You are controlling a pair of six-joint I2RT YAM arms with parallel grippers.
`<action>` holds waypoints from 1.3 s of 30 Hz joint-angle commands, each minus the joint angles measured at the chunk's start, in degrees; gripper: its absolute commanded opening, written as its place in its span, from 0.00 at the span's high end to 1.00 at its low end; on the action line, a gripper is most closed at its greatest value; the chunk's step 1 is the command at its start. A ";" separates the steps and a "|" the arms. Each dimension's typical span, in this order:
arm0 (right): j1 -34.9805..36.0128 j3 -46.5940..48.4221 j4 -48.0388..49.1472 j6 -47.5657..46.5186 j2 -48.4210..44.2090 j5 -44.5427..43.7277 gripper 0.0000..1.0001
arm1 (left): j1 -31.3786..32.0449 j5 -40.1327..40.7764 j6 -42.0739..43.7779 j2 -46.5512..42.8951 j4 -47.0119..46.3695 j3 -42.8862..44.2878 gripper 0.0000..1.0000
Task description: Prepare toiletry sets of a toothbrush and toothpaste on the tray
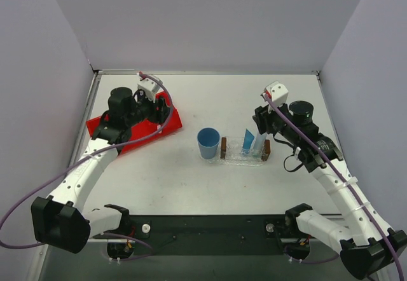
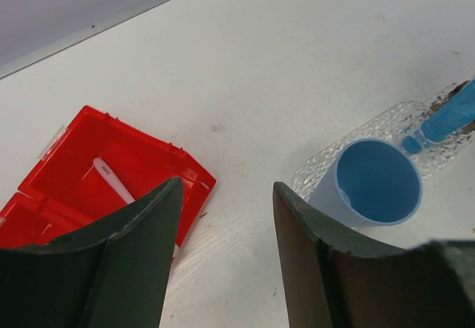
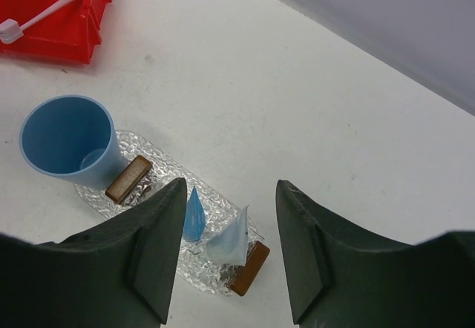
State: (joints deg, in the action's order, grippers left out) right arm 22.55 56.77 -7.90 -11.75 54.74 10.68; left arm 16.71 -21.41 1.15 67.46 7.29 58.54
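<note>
Left gripper (image 2: 226, 194) is hanging over the 3 o'clock end of the red bin (image 2: 141, 150), jaws released with nothing between them. Toothbrush (image 3: 48, 10) is lying in that bin. Right gripper (image 3: 231, 194) is hovering at 2 o'clock of the tray (image 1: 245, 161), jaws parted and empty. Blue toothpaste tube (image 3: 194, 215) and pale toothpaste tube (image 3: 230, 243) are standing in the tray between its brown blocks (image 3: 128, 179). Blue cup (image 3: 67, 139) is sitting on the tray's 9 o'clock end. Bare table (image 1: 254, 96) is lying open at 12 and 6 o'clock of the tray.
</note>
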 commanded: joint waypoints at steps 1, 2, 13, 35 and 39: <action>0.31 1.06 0.34 1.03 -1.65 -2.15 0.52 | -0.36 7.43 1.67 3.20 2.73 3.24 0.37; 0.31 0.80 0.86 1.11 -1.83 -2.33 0.52 | -0.45 7.96 1.75 3.90 3.34 3.42 0.37; 0.22 -1.05 2.01 0.94 -2.01 -2.68 0.50 | -0.45 13.76 2.19 16.73 7.99 10.09 0.35; -0.05 -4.21 3.86 0.50 -2.09 -2.42 0.50 | -0.27 25.71 0.96 35.89 19.16 23.81 0.39; -0.05 -4.57 3.86 0.50 -2.09 -2.24 0.51 | 0.16 25.80 0.87 37.21 20.66 24.51 0.40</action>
State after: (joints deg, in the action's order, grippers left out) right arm 22.55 52.84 -6.68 -11.57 53.21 8.75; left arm 16.69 3.01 2.39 103.35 25.98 79.81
